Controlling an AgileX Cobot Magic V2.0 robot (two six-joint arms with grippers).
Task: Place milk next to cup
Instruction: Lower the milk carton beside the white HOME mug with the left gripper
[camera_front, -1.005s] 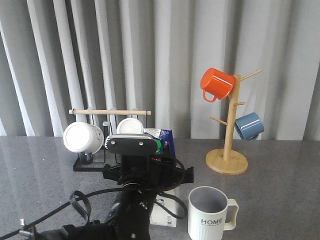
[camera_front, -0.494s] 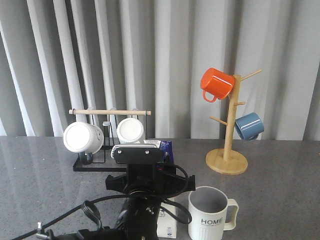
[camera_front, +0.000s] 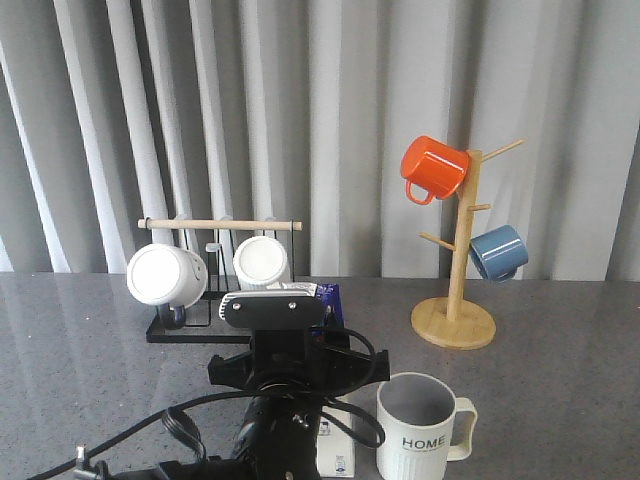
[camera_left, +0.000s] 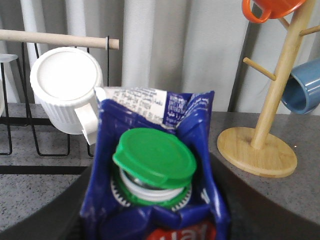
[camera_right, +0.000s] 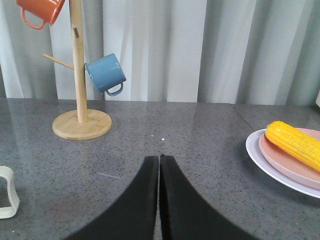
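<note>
Milk (camera_left: 157, 165) is held upright in the closed fingers of the left gripper (camera_left: 155, 220), near the table's (camera_front: 560, 400) front edge, just beside the cup (camera_front: 417, 427). Right fingers (camera_right: 159, 200) are shut on nothing. An early or skewed release could tip the tall carton against the cup.

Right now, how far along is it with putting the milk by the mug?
Nearly there. The left gripper holds the milk, upright, just left of the cup. Whether the carton rests on the table is hidden. Left: let go and back away. The right gripper is shut and idle.
</note>
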